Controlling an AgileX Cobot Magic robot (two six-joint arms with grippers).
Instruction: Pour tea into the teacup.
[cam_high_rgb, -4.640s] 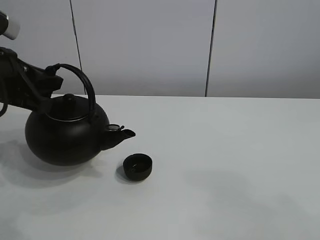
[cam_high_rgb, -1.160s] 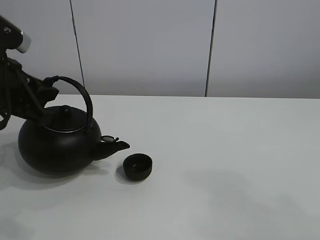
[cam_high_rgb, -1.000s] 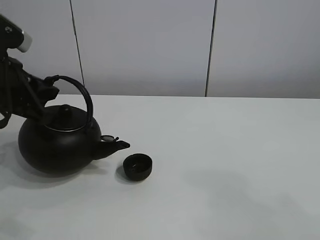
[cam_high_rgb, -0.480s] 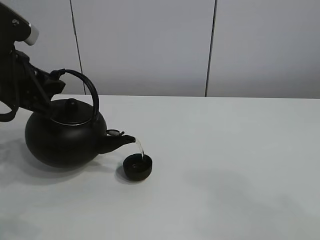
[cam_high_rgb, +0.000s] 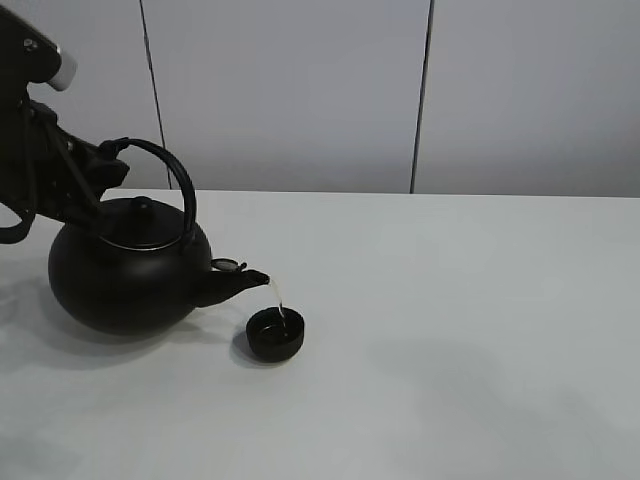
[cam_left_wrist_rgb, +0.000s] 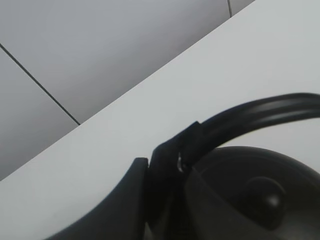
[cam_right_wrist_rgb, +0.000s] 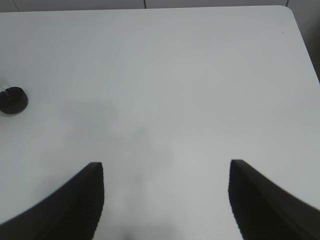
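Tea (cam_high_rgb: 279, 297) is running: a thin, pale yellowish thread drops from the spout (cam_high_rgb: 243, 282) straight into the teacup (cam_high_rgb: 275, 334). That small black cup stands upright on the white worktop (cam_high_rgb: 450, 300), at about 4 o'clock from the big black kettle (cam_high_rgb: 125, 280), just under the spout's tip and apart from the kettle's body. The kettle is tipped forward, spout pointing towards 3 o'clock in the high view. The left end effector (cam_high_rgb: 108, 170) is up at the kettle's 11 o'clock, clamped tight on the arched handle (cam_high_rgb: 172, 175) near its rear root; the left wrist view shows the dark fingers (cam_left_wrist_rgb: 127, 200) pinched on that handle above the lid knob (cam_left_wrist_rgb: 265, 192). The right end effector (cam_right_wrist_rgb: 165, 170) is out of the high view; its own camera shows the fingers (cam_right_wrist_rgb: 92, 187) standing wide apart above bare worktop, gripping nothing, with the teacup (cam_right_wrist_rgb: 11, 100) well away from them.
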